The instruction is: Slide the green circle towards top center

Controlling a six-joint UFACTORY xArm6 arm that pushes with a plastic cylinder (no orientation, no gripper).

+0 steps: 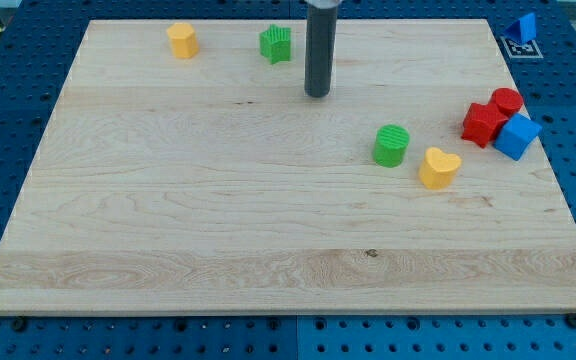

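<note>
The green circle (391, 145) stands on the wooden board (218, 230), right of centre. My tip (317, 94) rests on the board up and to the left of it, with a clear gap between them. A yellow heart (438, 167) sits just right of and below the green circle, close to it but apart.
A green star-like block (276, 43) sits near the top edge, left of the rod. A yellow block (182, 40) lies further left at the top. A red block (483, 123), a red cylinder (507, 101) and a blue cube (517, 136) cluster at the right edge. A blue object (524, 27) stands off the board at top right.
</note>
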